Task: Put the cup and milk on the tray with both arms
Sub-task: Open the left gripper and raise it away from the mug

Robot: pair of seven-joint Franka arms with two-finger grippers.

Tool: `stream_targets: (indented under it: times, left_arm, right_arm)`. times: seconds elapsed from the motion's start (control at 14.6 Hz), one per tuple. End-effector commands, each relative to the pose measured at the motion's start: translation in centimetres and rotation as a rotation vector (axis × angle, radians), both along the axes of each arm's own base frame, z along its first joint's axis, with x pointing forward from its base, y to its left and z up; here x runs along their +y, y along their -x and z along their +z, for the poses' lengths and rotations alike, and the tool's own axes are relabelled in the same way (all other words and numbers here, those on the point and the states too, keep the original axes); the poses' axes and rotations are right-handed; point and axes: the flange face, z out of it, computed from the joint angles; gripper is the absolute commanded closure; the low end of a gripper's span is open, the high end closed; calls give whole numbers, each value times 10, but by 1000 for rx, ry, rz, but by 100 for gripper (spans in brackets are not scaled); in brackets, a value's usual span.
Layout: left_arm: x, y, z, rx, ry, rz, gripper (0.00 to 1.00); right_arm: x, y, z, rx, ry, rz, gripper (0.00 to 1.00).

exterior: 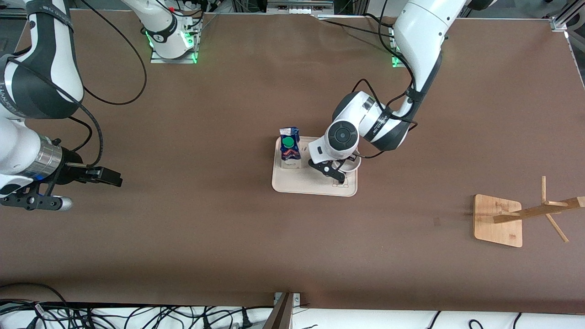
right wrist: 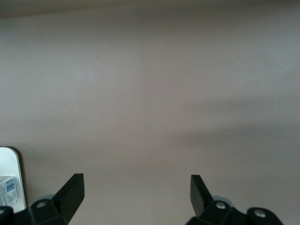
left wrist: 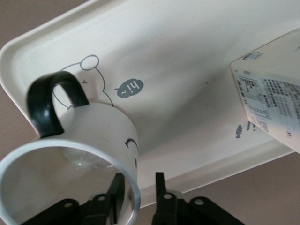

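Right gripper (exterior: 109,177): waits over bare table toward the right arm's end, well apart from the tray; fingers spread wide, holding nothing.
Milk (exterior: 289,147): one carton, upright on the tray at the corner toward the right arm's end, farther from the front camera than the tray's middle; green cap up.
Tray (exterior: 301,183): one cream tray, mid-table, flat on the brown surface; the landmark for all else here.
Left gripper (exterior: 339,176): down over the tray's end toward the left arm; in the left wrist view one finger (left wrist: 116,190) stands inside the cup's mouth and the other outside, straddling the wall with a narrow gap. They have let go of the wall and are opening.
Cup (left wrist: 89,150): one white mug, in the tray beside the rabbit drawing, handle up in the wrist view; it looks to be resting on the tray floor.
Wooden rack (exterior: 499,220): one, toward the left arm's end, well apart from the tray, pegs bare.
Progress: milk judged placed; cup at its spot. Likely left: lift the left arm clear.
Count: two arms, two grippers.
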Motion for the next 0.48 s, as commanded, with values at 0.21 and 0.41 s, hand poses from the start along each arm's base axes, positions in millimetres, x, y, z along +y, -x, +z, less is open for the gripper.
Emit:
stream_targets:
  times: [0.21, 0.41]
  left_arm:
    - [-6, -13, 20, -27, 6, 30, 19]
    - [13, -25, 64, -54, 15, 65, 0]
  right_arm:
    - [1, 2, 5, -13, -5, 28, 0]
    - [-6, 5, 9, -3, 36, 32, 0]
